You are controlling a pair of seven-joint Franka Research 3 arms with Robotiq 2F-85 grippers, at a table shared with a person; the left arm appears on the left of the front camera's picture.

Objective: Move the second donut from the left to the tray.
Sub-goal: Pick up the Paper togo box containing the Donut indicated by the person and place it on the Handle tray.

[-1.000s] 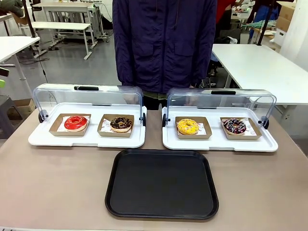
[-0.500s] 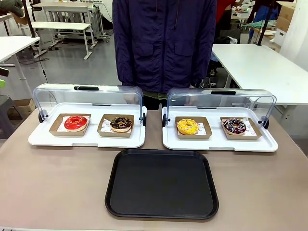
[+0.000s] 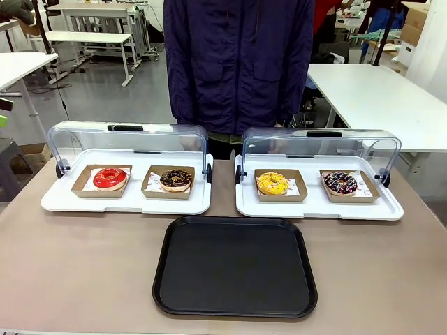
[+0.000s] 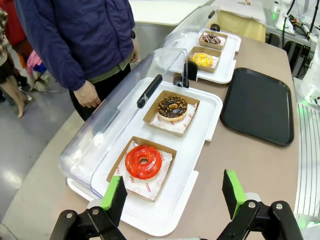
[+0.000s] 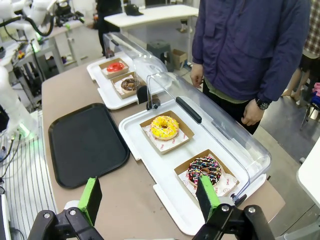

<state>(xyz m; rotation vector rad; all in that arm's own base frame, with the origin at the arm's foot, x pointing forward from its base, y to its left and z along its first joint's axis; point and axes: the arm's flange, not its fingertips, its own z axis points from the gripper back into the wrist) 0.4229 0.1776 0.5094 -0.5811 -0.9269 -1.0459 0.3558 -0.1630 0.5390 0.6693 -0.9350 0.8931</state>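
Second donut from the left (image 3: 175,179), chocolate-glazed with tan crumbs, is sitting in its cardboard tray (image 3: 167,195) on the white display tray (image 3: 126,204) at the middle left of the front frame, just right of the red donut (image 3: 110,177), with the clear lid (image 3: 126,143) standing raised behind it. The black tray (image 3: 234,269) is lying at the lower centre, near the display tray but apart from it. The left gripper (image 4: 172,192) and right gripper (image 5: 148,192) are both hanging with fingers spread wide, holding nothing.
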